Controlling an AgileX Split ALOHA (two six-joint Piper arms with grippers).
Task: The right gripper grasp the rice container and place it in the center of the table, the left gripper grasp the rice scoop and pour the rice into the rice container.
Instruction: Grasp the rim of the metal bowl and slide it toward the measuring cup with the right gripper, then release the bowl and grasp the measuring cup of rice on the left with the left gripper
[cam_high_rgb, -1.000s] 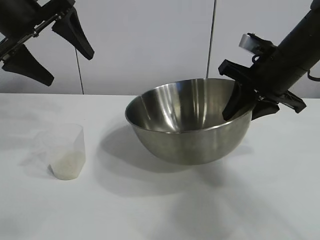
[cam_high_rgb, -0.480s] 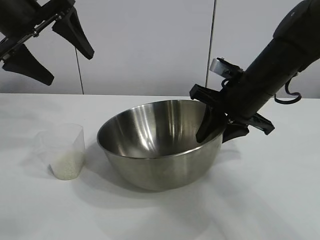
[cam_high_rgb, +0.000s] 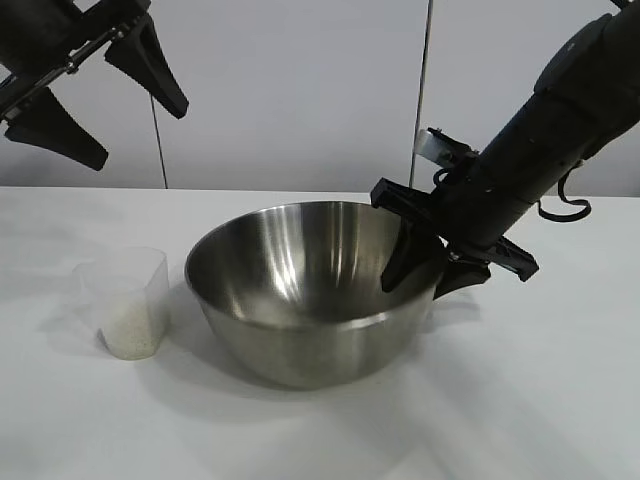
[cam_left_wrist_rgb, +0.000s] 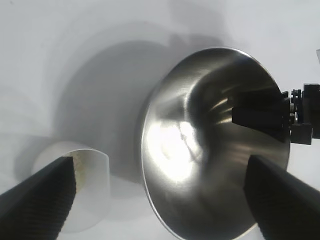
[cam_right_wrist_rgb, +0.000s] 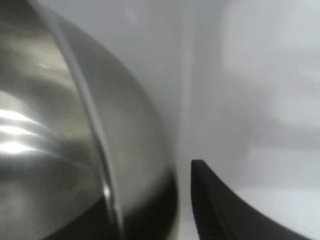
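Note:
The rice container, a big shiny steel bowl, stands near the middle of the white table. My right gripper is shut on its right rim, one finger inside and one outside. The right wrist view shows the bowl wall and the outer finger beside it. The rice scoop, a clear plastic cup with rice in its bottom, stands left of the bowl. My left gripper hangs open high above the cup. Its wrist view shows the cup, the bowl and the right gripper.
A white panelled wall stands behind the table. Bare tabletop lies in front of the bowl and to its right.
My right gripper has carried the bowl leftward and down toward the table's middle, closer to the cup. The last half second brought only a small shift. The left arm has not moved.

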